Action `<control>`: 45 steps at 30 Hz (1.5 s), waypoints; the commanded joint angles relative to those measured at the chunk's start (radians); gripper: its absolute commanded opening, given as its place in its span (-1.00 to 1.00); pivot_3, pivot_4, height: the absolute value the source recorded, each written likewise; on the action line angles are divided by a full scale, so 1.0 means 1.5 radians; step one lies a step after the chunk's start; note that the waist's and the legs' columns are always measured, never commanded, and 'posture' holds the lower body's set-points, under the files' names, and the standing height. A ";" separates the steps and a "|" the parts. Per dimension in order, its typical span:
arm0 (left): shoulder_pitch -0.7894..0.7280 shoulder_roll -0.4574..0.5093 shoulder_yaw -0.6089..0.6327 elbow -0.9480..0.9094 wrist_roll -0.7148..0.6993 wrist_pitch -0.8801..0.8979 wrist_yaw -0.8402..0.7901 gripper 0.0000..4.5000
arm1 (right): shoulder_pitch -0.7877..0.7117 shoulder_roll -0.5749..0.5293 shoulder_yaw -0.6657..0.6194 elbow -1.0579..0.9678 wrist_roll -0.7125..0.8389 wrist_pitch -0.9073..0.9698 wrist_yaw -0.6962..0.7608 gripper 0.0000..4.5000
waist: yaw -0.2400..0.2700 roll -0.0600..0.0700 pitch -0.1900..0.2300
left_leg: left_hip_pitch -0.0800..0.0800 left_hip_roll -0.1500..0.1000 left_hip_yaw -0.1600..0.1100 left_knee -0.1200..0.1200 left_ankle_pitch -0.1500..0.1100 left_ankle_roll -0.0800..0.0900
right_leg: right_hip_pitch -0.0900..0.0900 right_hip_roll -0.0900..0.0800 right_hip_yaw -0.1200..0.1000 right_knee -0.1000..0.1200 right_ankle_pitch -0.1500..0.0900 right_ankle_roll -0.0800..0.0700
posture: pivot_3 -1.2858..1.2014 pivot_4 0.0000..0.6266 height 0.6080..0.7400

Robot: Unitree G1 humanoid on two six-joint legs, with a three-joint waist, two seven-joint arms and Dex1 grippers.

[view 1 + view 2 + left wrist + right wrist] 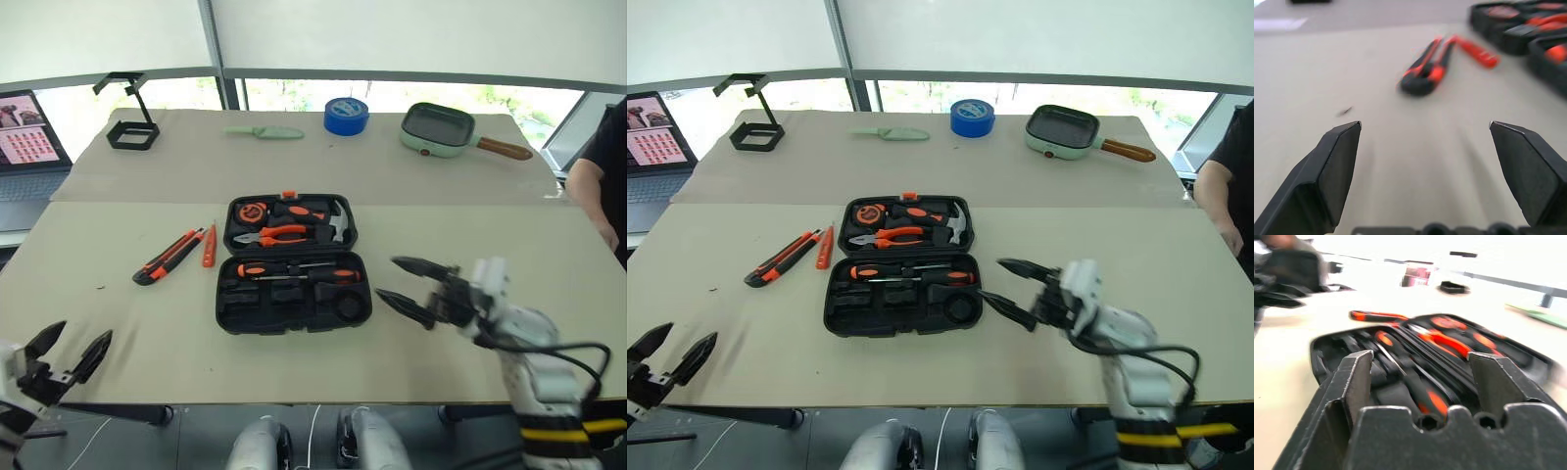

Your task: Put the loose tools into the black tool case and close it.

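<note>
Case (292, 262) sits open, flat, mid-worktop (118, 323); both screwdrivers (299, 271) and the dark tape ring (351, 307) look seated in the near half. Still loose: utility knife (168, 257) and small orange tester pen (209, 246), side by side just left of the case. Left gripper (71, 354) hangs at the near-left worktop edge, fingers (1334, 161) spread wide, empty; right gripper (413, 285) just right of the case, fingers parted, nothing between them. Take the knife with the left: it's slim and lies flat on a smooth matte top, so come in low, fingers straddling the handle mid-length across its narrow side. Rubbery orange-black handle should grip fine; the pen is thin hard plastic, likely to roll or skid, so pinch it centred. Recesses are moulded to shape, so align before releasing.
</note>
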 commanded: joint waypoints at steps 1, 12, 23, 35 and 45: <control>-0.022 0.024 0.001 -0.035 -0.023 0.067 0.042 1.00 | 0.032 -0.007 -0.037 -0.029 0.019 -0.054 0.001 0.85 | 0.004 0.000 0.000 | 0.001 0.000 0.000 0.000 0.000 -0.001 | 0.001 0.000 0.000 0.000 0.000 0.000 | 0.03 -0.52 1.00; -0.274 0.061 -0.131 -0.209 -0.064 0.435 0.312 0.76 | 0.014 -0.009 0.002 -0.086 0.015 -0.066 -0.049 1.00 | 0.006 0.000 0.000 | 0.003 0.000 -0.001 -0.001 0.005 -0.007 | 0.001 0.002 0.005 0.002 0.001 -0.001 | 0.03 -0.52 1.00; -0.493 -0.041 -0.296 -0.168 0.018 0.616 0.514 0.19 | -0.046 -0.031 0.024 -0.134 0.038 -0.014 -0.076 1.00 | 0.006 -0.002 0.000 | 0.005 -0.001 0.001 -0.001 0.005 -0.007 | 0.003 0.003 0.007 0.002 0.002 -0.003 | 0.03 -0.52 1.00; -0.631 -0.163 -0.325 0.004 0.109 0.560 0.573 0.19 | -0.057 -0.035 0.037 -0.176 0.048 0.027 -0.100 1.00 | 0.008 -0.003 0.001 | 0.009 -0.002 0.001 -0.001 0.005 -0.007 | 0.007 0.003 0.007 0.002 0.002 -0.002 | 0.03 -0.52 1.00; -0.707 -0.182 -0.325 0.129 0.166 0.557 0.588 0.19 | -0.082 -0.031 0.050 -0.189 0.057 0.044 -0.118 1.00 | 0.009 -0.003 0.001 | 0.010 -0.002 0.001 -0.001 0.004 -0.006 | 0.009 0.002 0.006 0.002 0.001 -0.001 | 0.03 -0.52 1.00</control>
